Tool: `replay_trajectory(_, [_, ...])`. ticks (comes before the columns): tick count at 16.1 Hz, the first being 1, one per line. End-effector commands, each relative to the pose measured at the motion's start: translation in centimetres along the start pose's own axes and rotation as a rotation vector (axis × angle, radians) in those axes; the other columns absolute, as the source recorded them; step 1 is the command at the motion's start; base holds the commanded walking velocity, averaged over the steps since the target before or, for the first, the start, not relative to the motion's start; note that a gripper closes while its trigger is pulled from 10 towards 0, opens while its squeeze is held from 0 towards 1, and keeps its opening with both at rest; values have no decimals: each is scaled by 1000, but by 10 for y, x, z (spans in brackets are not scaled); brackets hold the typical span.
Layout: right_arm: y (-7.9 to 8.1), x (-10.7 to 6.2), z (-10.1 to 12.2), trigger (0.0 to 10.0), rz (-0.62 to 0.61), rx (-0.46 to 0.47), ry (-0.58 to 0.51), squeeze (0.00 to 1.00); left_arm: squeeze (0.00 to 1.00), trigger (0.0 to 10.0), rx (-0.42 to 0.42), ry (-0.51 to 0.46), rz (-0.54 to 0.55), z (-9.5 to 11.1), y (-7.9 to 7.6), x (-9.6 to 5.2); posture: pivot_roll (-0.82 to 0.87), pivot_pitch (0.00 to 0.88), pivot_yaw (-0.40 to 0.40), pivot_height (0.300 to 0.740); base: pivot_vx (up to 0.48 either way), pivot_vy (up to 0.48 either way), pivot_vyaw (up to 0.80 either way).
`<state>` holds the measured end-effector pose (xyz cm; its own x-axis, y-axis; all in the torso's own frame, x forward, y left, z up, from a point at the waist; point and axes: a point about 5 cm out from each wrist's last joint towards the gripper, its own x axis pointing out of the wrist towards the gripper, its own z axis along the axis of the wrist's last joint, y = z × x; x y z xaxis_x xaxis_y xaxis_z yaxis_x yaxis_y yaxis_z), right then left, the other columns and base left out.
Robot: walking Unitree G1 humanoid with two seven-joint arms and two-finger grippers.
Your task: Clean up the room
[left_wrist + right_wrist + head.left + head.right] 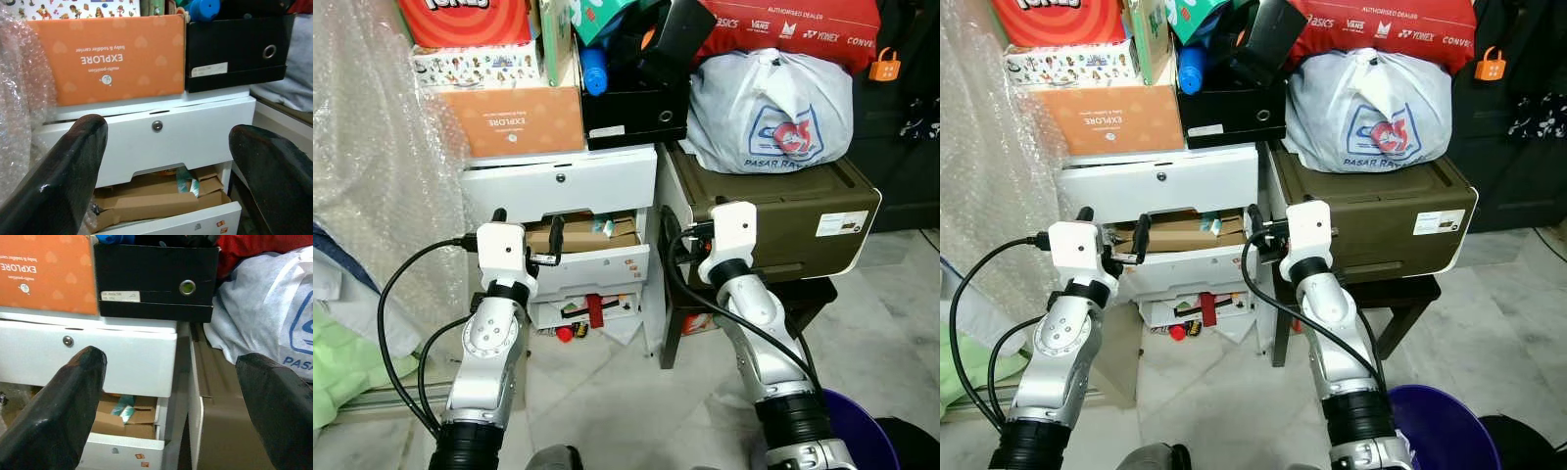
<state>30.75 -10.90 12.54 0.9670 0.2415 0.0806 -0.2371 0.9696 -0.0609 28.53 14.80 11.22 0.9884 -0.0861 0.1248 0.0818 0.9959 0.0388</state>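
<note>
Left pincer (526, 227): raised before the white drawer unit (558, 186), fingers spread, nothing between them. Its wrist view looks between the two black fingers (58, 181) straight at the shut top drawer and its small round lock (157, 126).

Right pincer (171, 396): also up and released, empty, aimed at the seam between the drawer unit and the dark olive storage box at 3 o'clock of it.

Task's things, as I judge them: the clutter.
- Second drawer (592, 257) stands pulled out, stuffed with crumpled brown cardboard (156, 203) and a teal-and-white packet (122, 411). It sits at 6 o'clock of the lock, just beyond the left fingertips.
- On the floor (607, 382) below the unit: a small red round piece (565, 334) and loose paper scraps.

Handling, by estimate:
- Cardboard: light, stiff along the flaps but crushable. Take a free flap edge, pinched across its thickness, not the bulk.
- Packet: soft, probably slick film; pinch near an end.
- Drawer: plastic, slides; push flat on its front to close, once the cardboard sits below the rim.
- Red piece: small, hard, may roll; what it is I cannot make out at this size.

Around: orange "EXPLORE" box (519, 117) and black file box (631, 113) on the unit at 12 o'clock; white plastic bag (769, 113) on the storage box; bubble wrap (372, 147) at 9 o'clock; purple bucket (847, 431) by the right arm.
</note>
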Motion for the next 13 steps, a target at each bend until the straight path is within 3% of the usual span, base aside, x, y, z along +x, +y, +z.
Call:
replay_trajectory(1, [0,3,0,10000,-3,13,9,0,0,10000,2,-12,-17,2,-1,-1,-142,0,15,740,281,0,-581])
replay_trajectory(6, [0,4,0,10000,-4,19,11,0,0,10000,-3,-13,-37,3,-3,-2,-141,0,16,740,307,0,-720])
replay_trajectory(13, [2,5,0,10000,2,19,3,0,0,10000,-3,-9,-47,3,-3,-1,-141,0,18,740,328,0,0])
